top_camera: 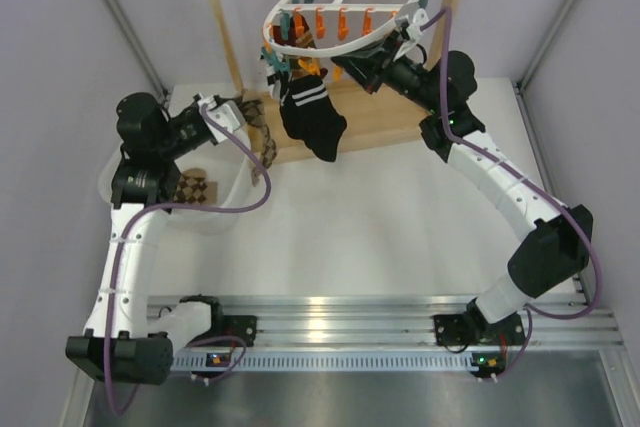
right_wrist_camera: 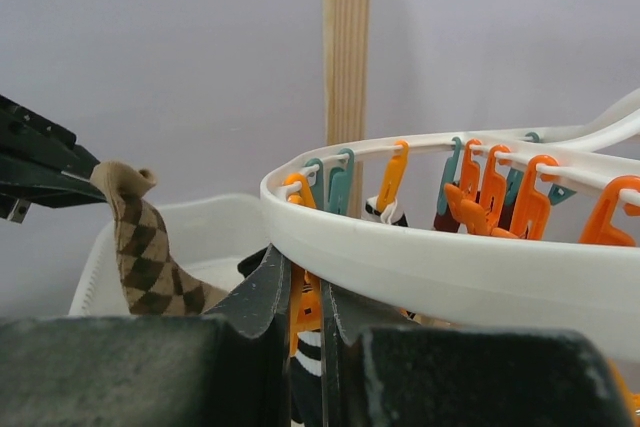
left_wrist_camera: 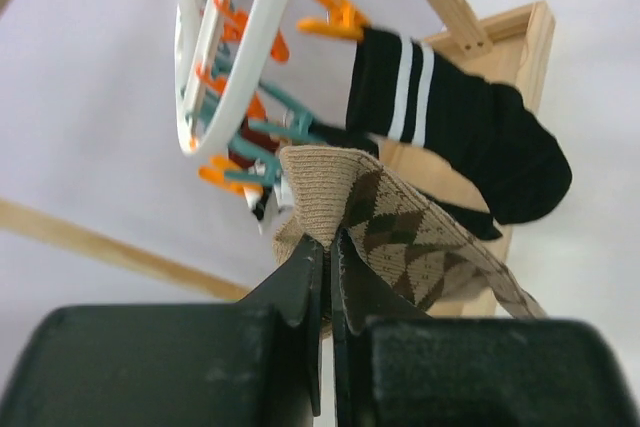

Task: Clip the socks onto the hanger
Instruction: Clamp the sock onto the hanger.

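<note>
A brown-and-tan diamond-pattern sock [left_wrist_camera: 400, 227] hangs from my left gripper [left_wrist_camera: 328, 242], which is shut on its cuff just below the hanger's teal and orange clips. From above, that gripper [top_camera: 232, 110] sits left of the wooden stand with the sock [top_camera: 262, 137] drooping beside it. The white oval hanger [top_camera: 330, 50] tilts above. My right gripper [right_wrist_camera: 308, 292] is under the hanger's rim [right_wrist_camera: 450, 267], shut on an orange clip [right_wrist_camera: 310, 312]. A second patterned sock [top_camera: 195, 187] lies in the bin.
A black sock with white stripes [top_camera: 312, 112] hangs clipped to the hanger in front of the wooden stand [top_camera: 225, 17]. A white bin [top_camera: 215, 217] sits under the left arm. Grey walls close in both sides.
</note>
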Controlling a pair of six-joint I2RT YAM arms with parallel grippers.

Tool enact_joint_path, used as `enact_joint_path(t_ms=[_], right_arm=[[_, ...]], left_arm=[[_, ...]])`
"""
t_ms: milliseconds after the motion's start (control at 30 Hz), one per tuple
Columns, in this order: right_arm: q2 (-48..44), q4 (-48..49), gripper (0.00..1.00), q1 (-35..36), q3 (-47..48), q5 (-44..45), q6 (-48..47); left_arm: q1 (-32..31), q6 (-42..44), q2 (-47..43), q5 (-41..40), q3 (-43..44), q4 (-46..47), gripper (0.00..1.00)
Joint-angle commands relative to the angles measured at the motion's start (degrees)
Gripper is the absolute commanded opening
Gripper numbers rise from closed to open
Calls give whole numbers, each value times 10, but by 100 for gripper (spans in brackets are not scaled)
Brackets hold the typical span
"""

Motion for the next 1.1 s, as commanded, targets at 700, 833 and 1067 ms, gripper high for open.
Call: enact_joint_path(t_ms=[700,833,1067], right_arm=[[-9,46,0,-16,34,23,64],[-10,47,0,-16,31,22,70],[-10,40,0,-16,26,30,67]], left_arm=[[-236,-18,183,-13,105,101,0],[-240,-28,216,-65,116,121,0],[-249,-11,234,-107,114,160,0]])
